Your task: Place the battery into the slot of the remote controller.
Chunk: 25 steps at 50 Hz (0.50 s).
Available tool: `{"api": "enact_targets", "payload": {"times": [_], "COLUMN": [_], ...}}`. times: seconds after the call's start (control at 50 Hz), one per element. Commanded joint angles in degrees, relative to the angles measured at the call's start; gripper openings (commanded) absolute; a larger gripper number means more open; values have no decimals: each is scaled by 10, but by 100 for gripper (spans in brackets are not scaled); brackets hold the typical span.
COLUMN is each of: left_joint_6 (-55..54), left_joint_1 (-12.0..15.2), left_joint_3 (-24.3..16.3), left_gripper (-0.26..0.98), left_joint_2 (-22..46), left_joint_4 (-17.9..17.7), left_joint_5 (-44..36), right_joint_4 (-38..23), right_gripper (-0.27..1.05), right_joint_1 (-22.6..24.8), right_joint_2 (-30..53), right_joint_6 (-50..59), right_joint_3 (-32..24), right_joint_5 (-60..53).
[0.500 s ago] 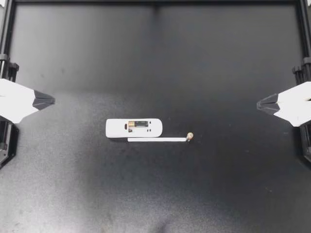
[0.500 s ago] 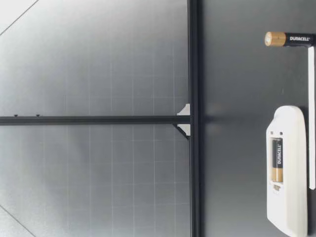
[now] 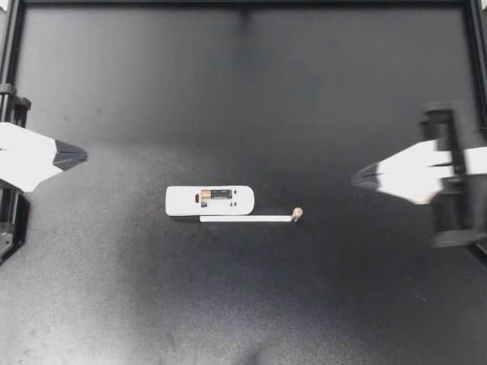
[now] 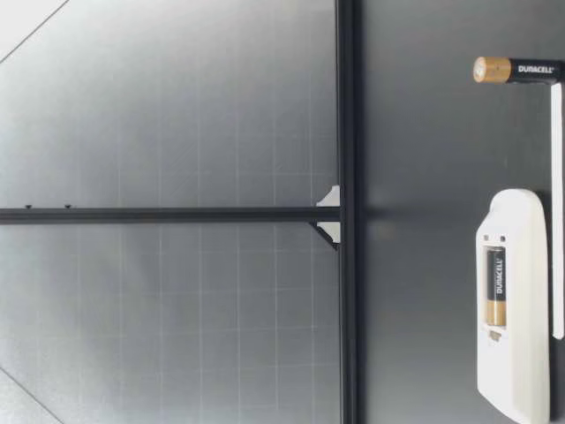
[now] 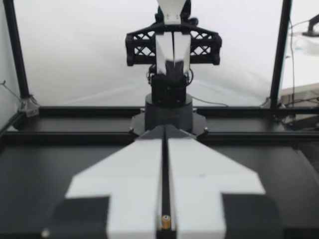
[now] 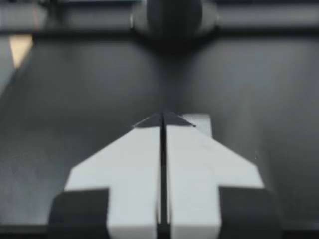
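2 batteries show. 1 black-and-gold cylinder battery [image 3: 217, 195] lies in the slot of the white oblong plastic remote controller [image 3: 183, 201], which rests flat near the centre of the black table [image 3: 228, 304], slot side up. The 2nd, a loose black-and-gold battery [image 3: 297, 214], stands upright on the table w/ its gold end up, apart from the remote on my right arm's side. A thin white strip [image 3: 246, 219] lies flat along the remote's long edge. Its far end reaches the loose battery's base; touching or just beside, can't tell. Left pincer [image 3: 80, 157] hangs at the table's left edge, fingers pressed together, nothing btwn them. Right pincer [image 3: 356, 179] reaches in from the right, fingers likewise together & empty, tip well apart from the loose battery. Low view agrees: loose battery [image 4: 516, 70] upright, remote [image 4: 512, 300] flat, strip [image 4: 557, 212] beside both.
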Motion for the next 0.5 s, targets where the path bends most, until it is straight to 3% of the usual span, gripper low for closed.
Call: {"api": "enact_targets", "payload": {"times": [0.0, 0.28, 0.48], "left_joint_6": [0, -1, -2], "left_joint_1": [1, 1, 1], "left_joint_3": [-8, -8, -6], "left_gripper": [-19, -19, -19], "left_joint_2": [12, 22, 22], "left_joint_4": [-1, 0, 0], "left_joint_5": [-8, -10, -10], "right_joint_4": [-1, -2, -3], "right_gripper": [-19, -19, -18], "right_joint_1": [-4, -22, -36], "right_joint_2": [43, 163, 225], "right_joint_6": [1, 4, 4], "right_joint_3": [-57, -154, -183], "right_joint_5": [69, 277, 346]}}
